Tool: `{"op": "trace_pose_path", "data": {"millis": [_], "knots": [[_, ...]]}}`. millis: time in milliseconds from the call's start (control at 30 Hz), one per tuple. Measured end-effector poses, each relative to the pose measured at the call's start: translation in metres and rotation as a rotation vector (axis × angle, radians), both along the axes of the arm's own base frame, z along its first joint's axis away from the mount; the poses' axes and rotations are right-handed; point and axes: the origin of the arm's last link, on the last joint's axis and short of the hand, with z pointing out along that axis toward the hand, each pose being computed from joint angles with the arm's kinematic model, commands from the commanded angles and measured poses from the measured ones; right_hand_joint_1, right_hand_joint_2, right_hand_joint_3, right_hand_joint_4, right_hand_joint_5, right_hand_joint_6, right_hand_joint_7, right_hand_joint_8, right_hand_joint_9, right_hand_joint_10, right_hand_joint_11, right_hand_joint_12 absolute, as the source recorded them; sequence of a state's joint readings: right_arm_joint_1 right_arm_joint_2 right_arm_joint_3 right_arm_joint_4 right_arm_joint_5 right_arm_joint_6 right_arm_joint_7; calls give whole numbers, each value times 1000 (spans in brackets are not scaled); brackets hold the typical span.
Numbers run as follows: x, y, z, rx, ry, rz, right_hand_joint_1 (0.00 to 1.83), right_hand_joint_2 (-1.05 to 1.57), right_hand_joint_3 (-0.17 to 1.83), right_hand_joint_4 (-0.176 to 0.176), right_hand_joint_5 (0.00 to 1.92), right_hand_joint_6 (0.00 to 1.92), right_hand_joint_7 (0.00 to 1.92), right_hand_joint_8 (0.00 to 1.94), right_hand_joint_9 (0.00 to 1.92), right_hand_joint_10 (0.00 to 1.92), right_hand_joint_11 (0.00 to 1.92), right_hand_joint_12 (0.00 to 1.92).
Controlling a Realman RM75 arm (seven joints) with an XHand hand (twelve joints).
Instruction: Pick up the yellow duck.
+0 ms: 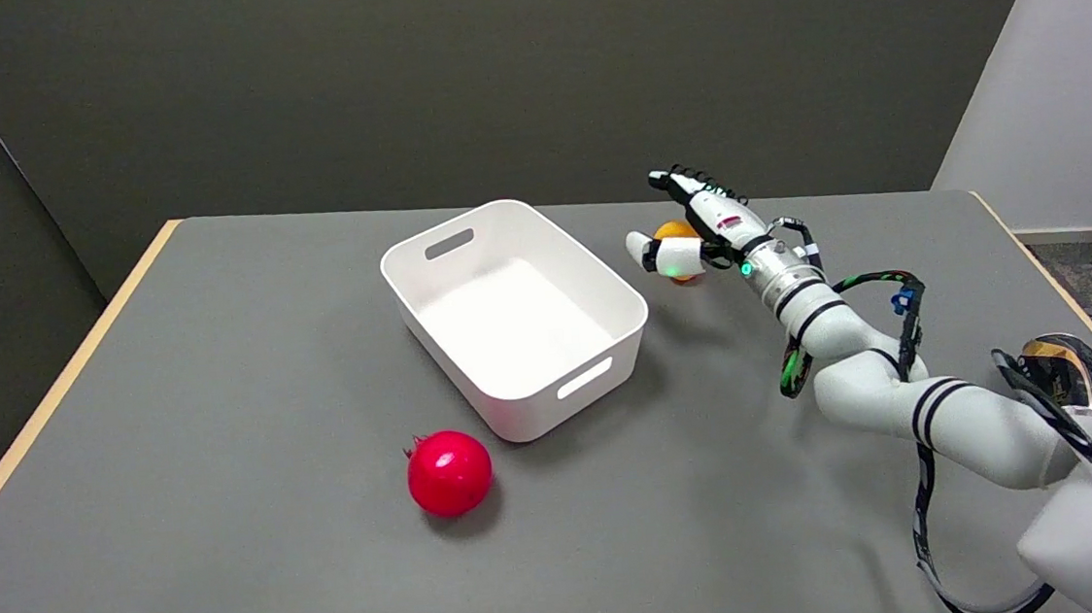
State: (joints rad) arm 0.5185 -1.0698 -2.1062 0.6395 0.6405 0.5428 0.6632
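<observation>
Fingers (682,182) of the right hand (691,227) are closing slightly, holding nothing, around the duck (676,231); closing evenly should avoid knocking it away.

Illumination is even and moderately bright, apparently from overhead, diffuse sources. Shadows are soft and short: a faint one lies on the grey table (221,390) to the right of the white bin (515,314), and a small dark one sits under the red pomegranate (449,473). The pomegranate carries small specular highlights on its upper surface. The bin's interior is close to overexposed, with little surface detail. Focus is sharp across the table; no motion blur is visible. The dark backdrop (489,77) renders flat, without visible noise.
</observation>
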Motion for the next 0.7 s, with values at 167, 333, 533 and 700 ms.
{"op": "trace_pose_path", "data": {"millis": [167, 333, 533, 700], "knots": [[-3, -4, -1, -5, 7, -18, 509, 683, 864, -31, 139, 331, 173, 238, 12, 432, -1, 699], [-6, -6, -2, -7, 14, -30, 696, 710, 939, 1, 197, 407, 231, 271, 64, 480, -1, 836], [-8, -7, -2, -8, 20, -41, 804, 736, 937, 10, 233, 440, 275, 289, 104, 495, -1, 935], [-10, -8, -3, -9, 22, -47, 806, 744, 961, 17, 244, 492, 278, 319, 116, 518, -1, 961]]}}
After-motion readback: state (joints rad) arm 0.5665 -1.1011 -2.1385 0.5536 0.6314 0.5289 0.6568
